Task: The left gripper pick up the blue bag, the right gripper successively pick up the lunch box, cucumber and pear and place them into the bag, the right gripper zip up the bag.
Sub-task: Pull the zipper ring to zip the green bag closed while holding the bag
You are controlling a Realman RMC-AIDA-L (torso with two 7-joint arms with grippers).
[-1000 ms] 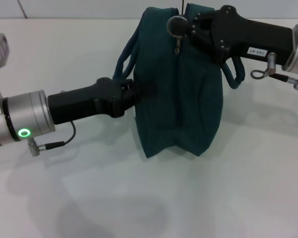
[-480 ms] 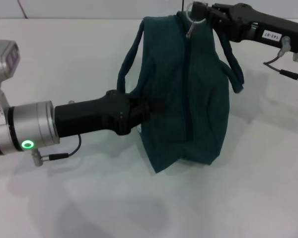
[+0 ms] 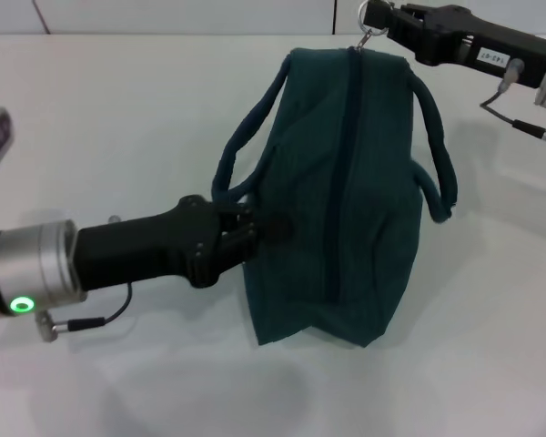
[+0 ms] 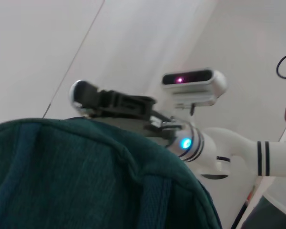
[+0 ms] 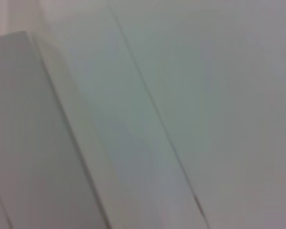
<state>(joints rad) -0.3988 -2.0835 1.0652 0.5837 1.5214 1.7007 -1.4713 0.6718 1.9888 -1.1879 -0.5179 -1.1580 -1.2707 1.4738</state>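
Resting on white table (image 3: pixel 118 109) — blue bag (image 3: pixel 346 200), zipped

Each arm ends in a matte black moulded-plastic tool housing, the left tool (image 3: pixel 246 232) and the right tool (image 3: pixel 375 15), joined to a brushed silver metal wrist cylinder (image 3: pixel 32 273). The left cylinder carries a glowing green ring light (image 3: pixel 21 304) and a thin black cable (image 3: pixel 91 319). The right housing bears a small white printed label (image 3: pixel 490 58).
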